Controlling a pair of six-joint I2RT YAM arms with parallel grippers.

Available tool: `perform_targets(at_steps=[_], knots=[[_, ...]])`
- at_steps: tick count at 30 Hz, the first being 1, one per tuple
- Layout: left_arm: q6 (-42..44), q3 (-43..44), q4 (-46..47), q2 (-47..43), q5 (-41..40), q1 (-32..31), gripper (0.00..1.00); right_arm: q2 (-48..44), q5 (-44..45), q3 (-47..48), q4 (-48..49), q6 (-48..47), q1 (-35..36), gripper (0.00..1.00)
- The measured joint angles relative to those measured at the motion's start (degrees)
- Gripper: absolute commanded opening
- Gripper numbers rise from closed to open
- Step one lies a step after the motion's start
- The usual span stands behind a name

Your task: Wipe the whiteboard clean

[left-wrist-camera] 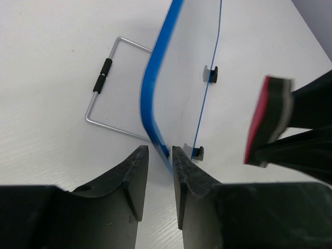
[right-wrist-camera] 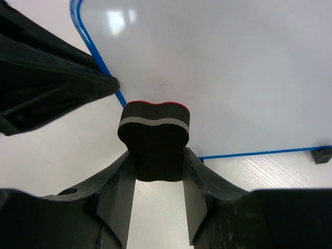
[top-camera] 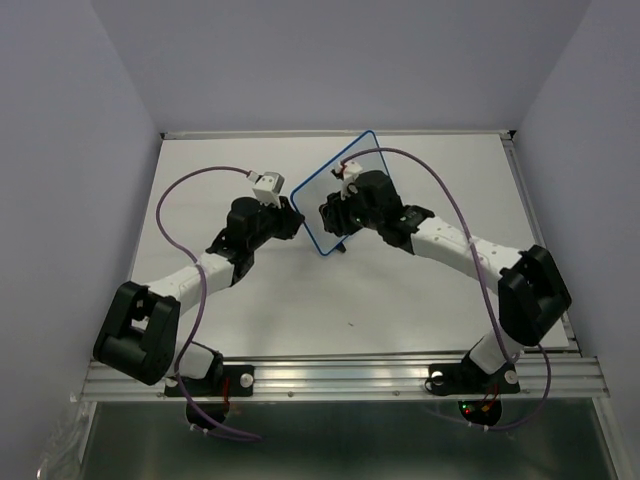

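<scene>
Tabletop (top-camera: 250, 300) of plain white fills our overhead view, boxed on three sides by pale, bare walls (top-camera: 60, 150), with a ribbed metal rail (top-camera: 340, 375) along the near edge where both arms are bolted.

We find the whiteboard (top-camera: 322, 180) standing near the middle of the table, between the two grippers. It rests on its lower long edge and leans back. Its long axis runs on a diagonal from near-left to far-right, and its white face is turned toward the right arm and the near-right side. We see a thin wire stand (left-wrist-camera: 102, 75) on the table behind it, and small black feet (left-wrist-camera: 210, 73) clipped along the bottom edge.

We see the left gripper (left-wrist-camera: 161, 155) at the board's side edge about halfway up, the blue frame (left-wrist-camera: 150, 93) running in between its fingers. The right gripper (right-wrist-camera: 158, 155) grasps a black eraser (right-wrist-camera: 154, 127) with a grey stripe, its red face toward the board's lower left part. We cannot tell whether the eraser touches the board.
</scene>
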Motion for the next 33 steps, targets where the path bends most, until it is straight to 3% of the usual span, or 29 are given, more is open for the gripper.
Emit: perform_targets(at_steps=[7, 10, 16, 17, 18, 20, 23, 25, 27, 29, 33], knots=[[0.5, 1.0, -6.0, -0.1, -1.3, -0.1, 0.88, -13.6, 3.8, -5.2, -1.2, 5.8, -8.8, 0.01], [0.5, 1.0, -9.5, -2.3, -3.0, -0.1, 0.98, -18.3, 5.5, -8.1, -1.9, 7.5, -15.9, 0.01], [-0.6, 0.9, -14.2, -13.8, -7.6, -0.1, 0.99, -22.4, 9.0, -13.4, -4.2, 12.1, -29.1, 0.03], [-1.4, 0.8, -14.8, -15.4, -8.9, -0.1, 0.99, -22.1, 10.0, -14.4, -4.9, 13.3, -30.8, 0.09], [-3.0, 0.5, -16.4, -18.8, -11.9, -0.2, 0.99, -21.8, 10.3, -14.8, -5.3, 13.6, -31.3, 0.09], [-6.2, 0.2, -20.3, -23.1, -16.7, -0.3, 0.99, -20.1, 11.1, -16.5, -5.9, 15.3, -32.5, 0.01], [-11.6, -0.1, -27.7, -30.2, -25.5, -0.4, 0.99, -17.6, 11.3, -19.0, -6.6, 16.7, -33.0, 0.02], [-16.7, -0.5, -32.9, -35.4, -32.0, -0.4, 0.99, -14.3, 11.5, -20.9, -7.6, 17.7, -33.3, 0.14], [-20.8, -0.5, -37.3, -39.5, -36.7, -0.3, 0.99, -12.2, 11.5, -21.7, -8.2, 18.3, -33.4, 0.15], [-24.3, -0.5, -40.9, -42.2, -40.2, -0.3, 0.99, -9.7, 11.6, -22.2, -9.0, 18.9, -33.5, 0.21], [-30.1, -0.5, -47.5, -44.3, -44.9, -0.3, 0.99, -6.8, 12.3, -22.2, -9.1, 20.2, -33.6, 0.46]])
